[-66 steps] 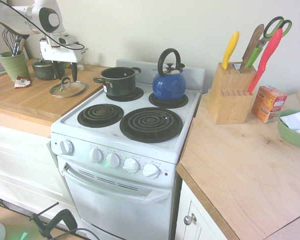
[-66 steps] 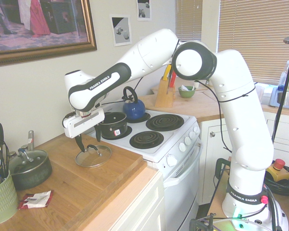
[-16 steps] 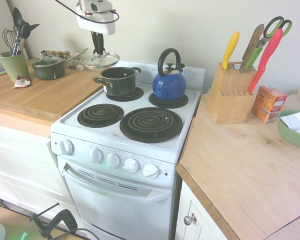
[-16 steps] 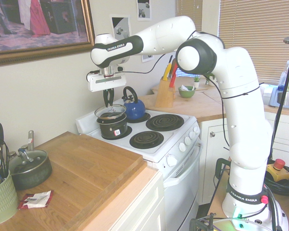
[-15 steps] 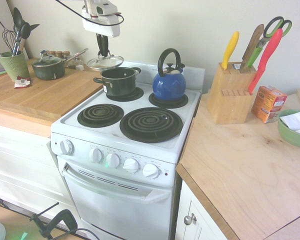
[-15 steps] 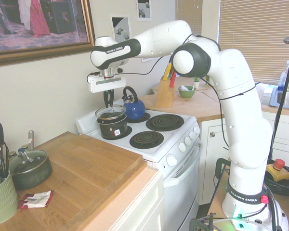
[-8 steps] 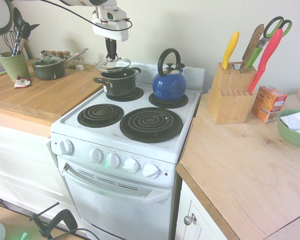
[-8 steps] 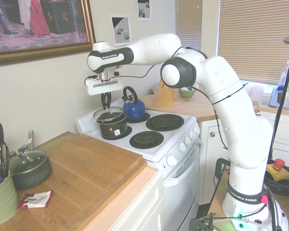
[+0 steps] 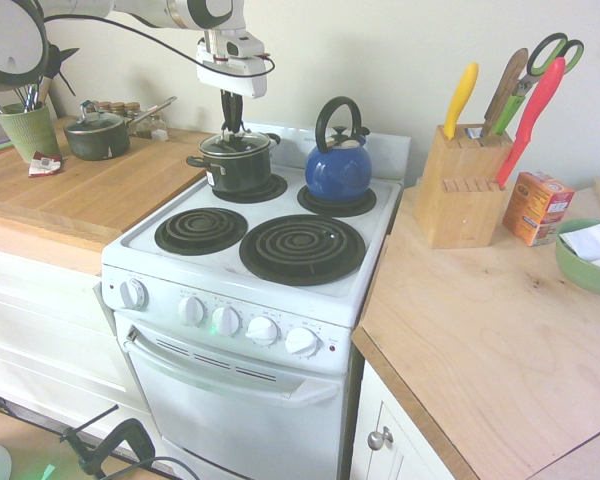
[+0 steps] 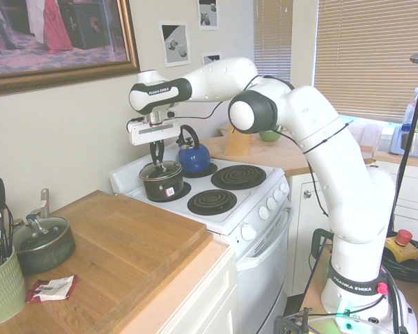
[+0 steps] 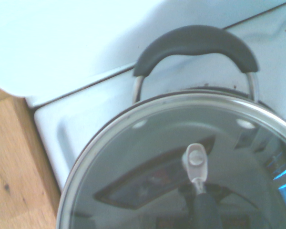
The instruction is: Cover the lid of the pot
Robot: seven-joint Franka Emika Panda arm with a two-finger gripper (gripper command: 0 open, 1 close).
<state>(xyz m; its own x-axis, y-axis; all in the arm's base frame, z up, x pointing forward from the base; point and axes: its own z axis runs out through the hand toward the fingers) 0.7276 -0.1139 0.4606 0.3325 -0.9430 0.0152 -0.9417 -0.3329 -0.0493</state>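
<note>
1. The gripper (image 9: 230, 127) points straight down, its fingers (image 9: 227, 108) closed on the lid (image 9: 233, 141).
2. The lid sits on the pot (image 9: 236, 164).
3. The pot stands on the stove's (image 9: 180, 264) rear burner, beside the blue kettle (image 9: 338, 160).

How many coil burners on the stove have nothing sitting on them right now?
2: the small front coil and the large front coil. The back two hold the pot and the blue kettle.

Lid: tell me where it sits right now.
In the first exterior view the lid lies on the pot, on the stove's back-left burner, left of the kettle.
</note>
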